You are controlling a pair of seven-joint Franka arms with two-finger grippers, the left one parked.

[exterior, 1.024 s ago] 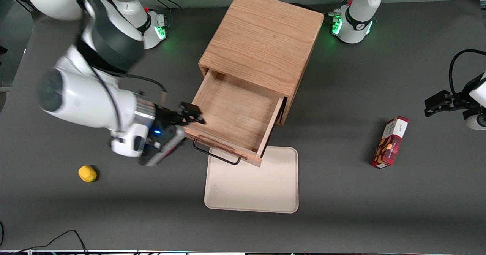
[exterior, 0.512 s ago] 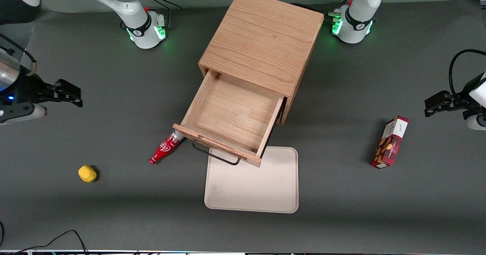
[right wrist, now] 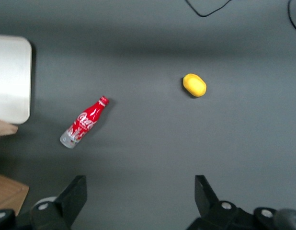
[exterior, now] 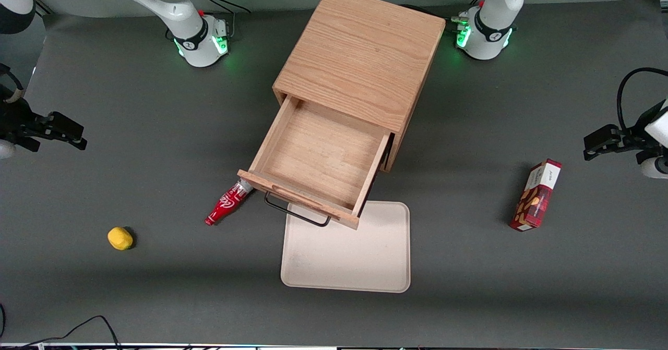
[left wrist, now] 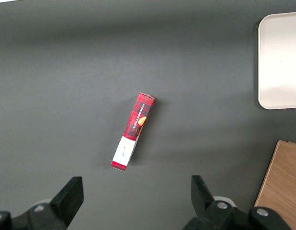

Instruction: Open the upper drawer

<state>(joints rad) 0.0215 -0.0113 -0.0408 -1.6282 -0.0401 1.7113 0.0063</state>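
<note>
The wooden cabinet stands mid-table. Its upper drawer is pulled far out toward the front camera, showing plain bare wood inside. A thin black wire handle hangs at its front panel. The lower drawer is hidden under it. My right gripper is high above the table at the working arm's end, far from the drawer. It is open and empty; in the right wrist view its two black fingers stand wide apart over bare table.
A red cola bottle lies beside the drawer's front corner. A yellow lemon-like object lies nearer the working arm's end. A cream tray lies in front of the drawer. A red snack box lies toward the parked arm's end.
My right arm has left the drawer's front corner and swung away and up to the working arm's end of the table. The cola bottle came into sight. The drawer stays open.
</note>
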